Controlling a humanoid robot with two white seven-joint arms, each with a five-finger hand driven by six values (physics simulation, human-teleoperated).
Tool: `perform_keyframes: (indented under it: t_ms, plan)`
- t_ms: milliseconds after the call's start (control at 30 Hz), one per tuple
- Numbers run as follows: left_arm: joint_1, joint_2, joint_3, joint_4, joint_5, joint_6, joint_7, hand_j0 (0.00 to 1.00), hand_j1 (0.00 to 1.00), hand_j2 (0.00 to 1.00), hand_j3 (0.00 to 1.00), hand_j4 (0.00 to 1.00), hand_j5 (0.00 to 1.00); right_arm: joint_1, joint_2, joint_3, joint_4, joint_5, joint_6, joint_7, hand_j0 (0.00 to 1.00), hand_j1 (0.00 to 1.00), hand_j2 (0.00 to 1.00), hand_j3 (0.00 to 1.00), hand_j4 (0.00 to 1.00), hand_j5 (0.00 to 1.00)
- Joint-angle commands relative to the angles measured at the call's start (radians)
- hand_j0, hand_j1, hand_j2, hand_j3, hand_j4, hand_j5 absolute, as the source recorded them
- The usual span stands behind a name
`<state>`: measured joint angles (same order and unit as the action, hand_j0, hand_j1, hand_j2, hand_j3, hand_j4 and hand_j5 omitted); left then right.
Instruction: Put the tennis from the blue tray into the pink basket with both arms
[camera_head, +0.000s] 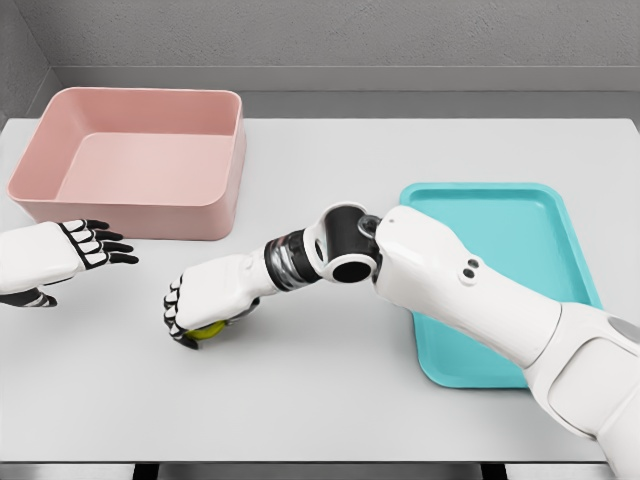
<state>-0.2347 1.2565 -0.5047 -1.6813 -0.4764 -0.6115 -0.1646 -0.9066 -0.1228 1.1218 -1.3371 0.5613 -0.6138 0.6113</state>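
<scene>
Handover is in hand: right hand (205, 312), fingers curled around the ball (209, 331) at lower centre, must reach the open-fingered left hand (62, 255) below the basket (140, 215).

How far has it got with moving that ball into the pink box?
Done: the yellow-green tennis ball is out of the turquoise plastic tray. In hand: the right hand grips it over the grey table, near the open left hand. Left: getting it into the pink rectangular basket, which shows nothing inside.

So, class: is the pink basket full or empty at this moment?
Empty. The pink basket shows only its bare floor; the tennis ball sits in the right robot hand over the table.
</scene>
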Motion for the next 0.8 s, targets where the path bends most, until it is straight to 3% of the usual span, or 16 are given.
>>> perform_keyframes:
  t_ms: [0, 33, 233, 667, 767]
  plan:
    - [0.000, 0.003, 0.000, 0.000, 0.007, 0.001, 0.000, 1.00, 1.00, 1.00, 1.00, 1.00, 1.00, 0.000, 0.000, -0.002, 0.001, -0.006, 0.003, 0.000, 0.79, 0.79, 0.79, 0.79, 0.79, 0.79]
    - [0.000, 0.003, 0.000, 0.000, 0.007, 0.001, 0.000, 1.00, 1.00, 1.00, 1.00, 1.00, 1.00, 0.000, 0.000, -0.002, 0.001, -0.006, 0.003, 0.000, 0.85, 0.85, 0.85, 0.85, 0.85, 0.85]
    - [0.000, 0.003, 0.000, 0.000, 0.007, 0.001, 0.000, 1.00, 1.00, 1.00, 1.00, 1.00, 1.00, 0.005, 0.000, -0.005, 0.016, -0.006, 0.003, 0.000, 0.97, 0.97, 0.97, 0.97, 0.97, 0.97]
    - [0.002, 0.000, 0.000, 0.000, 0.007, 0.001, 0.000, 1.00, 1.00, 1.00, 1.00, 1.00, 1.00, 0.003, -0.012, -0.045, 0.004, 0.002, 0.003, 0.000, 1.00, 1.00, 1.00, 1.00, 1.00, 1.00]
    - [0.002, 0.000, 0.000, 0.000, 0.009, 0.001, 0.000, 1.00, 1.00, 1.00, 1.00, 1.00, 1.00, 0.005, -0.027, -0.074, -0.051, 0.002, 0.003, 0.000, 1.00, 1.00, 1.00, 1.00, 1.00, 1.00]
